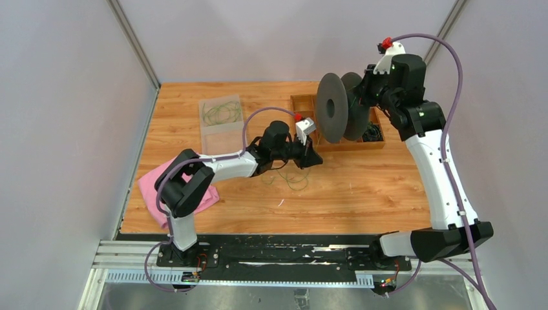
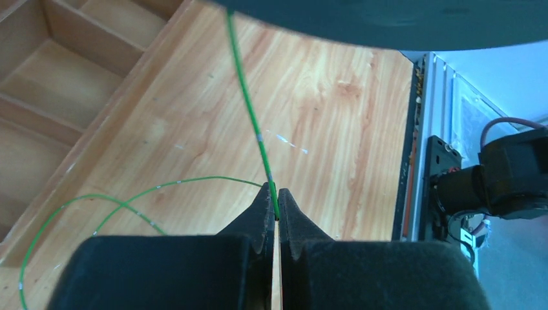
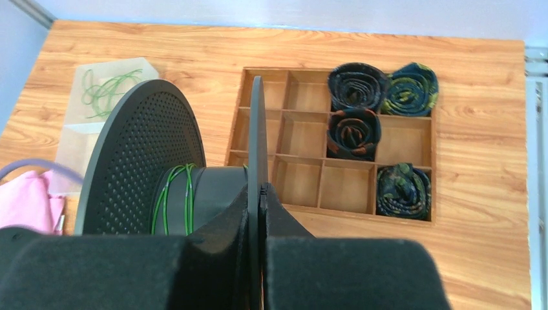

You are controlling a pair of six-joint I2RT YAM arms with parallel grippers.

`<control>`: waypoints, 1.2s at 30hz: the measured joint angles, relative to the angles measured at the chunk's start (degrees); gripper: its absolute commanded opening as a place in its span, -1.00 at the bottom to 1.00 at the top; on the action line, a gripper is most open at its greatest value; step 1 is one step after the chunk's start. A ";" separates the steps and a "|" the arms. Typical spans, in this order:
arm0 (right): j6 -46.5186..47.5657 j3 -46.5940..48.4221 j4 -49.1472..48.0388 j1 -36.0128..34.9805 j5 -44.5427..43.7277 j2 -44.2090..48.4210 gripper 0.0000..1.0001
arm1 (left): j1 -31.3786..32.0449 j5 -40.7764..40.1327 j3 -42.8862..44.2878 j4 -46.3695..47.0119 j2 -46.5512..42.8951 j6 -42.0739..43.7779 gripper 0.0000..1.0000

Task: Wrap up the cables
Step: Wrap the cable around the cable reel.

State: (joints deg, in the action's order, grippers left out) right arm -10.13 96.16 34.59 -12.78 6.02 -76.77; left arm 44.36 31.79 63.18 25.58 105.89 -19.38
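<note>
Pinching the thin green cable (image 2: pixel 249 106) between my left fingers (image 2: pixel 271 200), I have it running straight up to the rim of the black spool (image 3: pixel 142 148), where a few green turns sit around the hub. More of it loops loose on the desk (image 1: pixel 362 187) below. My right fingers (image 3: pixel 262 197) are clamped on the spool's near flange, holding it on edge near the wooden divided tray (image 3: pixel 242 116), where rolled ties (image 3: pixel 357 84) fill four compartments.
</note>
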 measured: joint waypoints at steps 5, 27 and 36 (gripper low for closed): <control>-0.61 -2.75 -0.94 -0.15 -4.57 -0.11 -0.99 | 3.02 -1.14 0.35 -3.54 -2.54 2.49 -0.99; 2.64 -21.99 -12.94 -6.25 -17.73 0.81 -0.99 | 7.37 -0.48 18.56 -26.71 -2.29 6.93 -0.93; 6.40 -26.45 -17.29 -8.66 -18.93 2.69 -0.99 | 6.78 0.61 24.59 -35.10 -1.44 7.21 -0.92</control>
State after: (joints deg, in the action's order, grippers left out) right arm -3.73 69.71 17.30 -21.43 -12.91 -74.08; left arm 51.13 32.40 87.77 -9.52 104.44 -12.16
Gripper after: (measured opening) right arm 0.029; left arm 0.041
